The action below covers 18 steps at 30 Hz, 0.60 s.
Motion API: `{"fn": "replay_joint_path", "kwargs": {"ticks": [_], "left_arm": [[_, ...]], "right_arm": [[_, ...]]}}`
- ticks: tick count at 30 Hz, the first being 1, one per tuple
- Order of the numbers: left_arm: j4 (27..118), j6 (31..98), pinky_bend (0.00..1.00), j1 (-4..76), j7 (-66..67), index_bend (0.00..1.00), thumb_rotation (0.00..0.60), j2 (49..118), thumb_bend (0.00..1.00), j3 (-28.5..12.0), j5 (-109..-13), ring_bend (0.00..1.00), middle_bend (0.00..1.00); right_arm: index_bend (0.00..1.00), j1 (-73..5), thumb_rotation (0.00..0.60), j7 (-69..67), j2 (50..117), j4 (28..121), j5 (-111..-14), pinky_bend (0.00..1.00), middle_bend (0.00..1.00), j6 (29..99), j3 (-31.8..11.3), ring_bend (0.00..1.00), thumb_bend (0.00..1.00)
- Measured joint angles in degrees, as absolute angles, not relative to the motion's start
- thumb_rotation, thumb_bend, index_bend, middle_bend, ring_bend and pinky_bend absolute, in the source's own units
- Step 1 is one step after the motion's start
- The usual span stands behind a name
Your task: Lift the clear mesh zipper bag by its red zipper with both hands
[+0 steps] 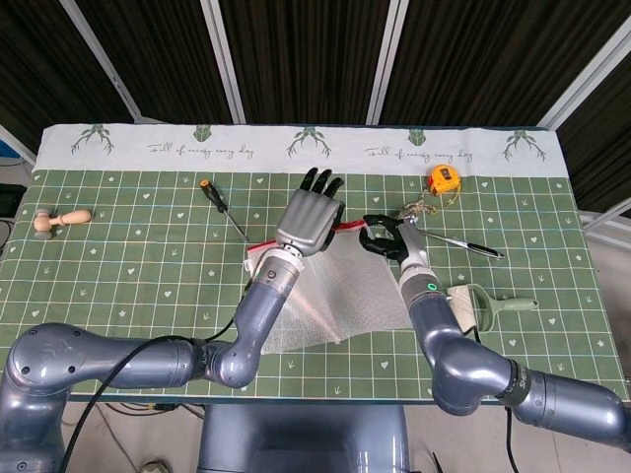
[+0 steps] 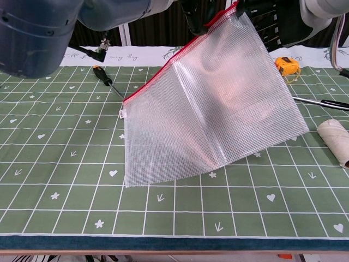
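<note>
Both hands meet at one red zipper [image 2: 163, 68]: the left hand [image 1: 309, 219] lies over it with fingers extended, its grasp hidden, while the right hand [image 1: 385, 241] pinches the zipper's end. One clear mesh zipper bag [image 2: 212, 112], a soft gridded sheet, hangs tilted, its right corner raised and its lower left corner near the table [image 2: 54, 218]. Around it lie one screwdriver [image 1: 219, 202], one yellow tape measure [image 1: 443, 178], one metal ladle [image 1: 444, 236], one lint roller [image 1: 473, 305] and one wooden mallet [image 1: 59, 220]. Open green cloth lies to the left.
</note>
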State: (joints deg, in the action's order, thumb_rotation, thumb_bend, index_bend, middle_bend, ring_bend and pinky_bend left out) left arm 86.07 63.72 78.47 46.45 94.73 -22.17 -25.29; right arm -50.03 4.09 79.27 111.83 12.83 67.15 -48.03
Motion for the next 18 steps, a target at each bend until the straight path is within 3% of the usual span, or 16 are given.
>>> {"fn": "replay_joint_path", "kwargs": {"ticks": [18], "left_arm": [[86.22, 63.25, 0.0, 77.09, 46.47, 0.64, 0.6, 93.72, 0.4, -21.81, -24.75, 0.0, 0.14]], "right_arm": [[0.65, -50.44, 0.6, 1.03, 78.27, 110.07, 13.87, 0.21, 0.25, 67.46, -49.57, 0.0, 0.61]]}}
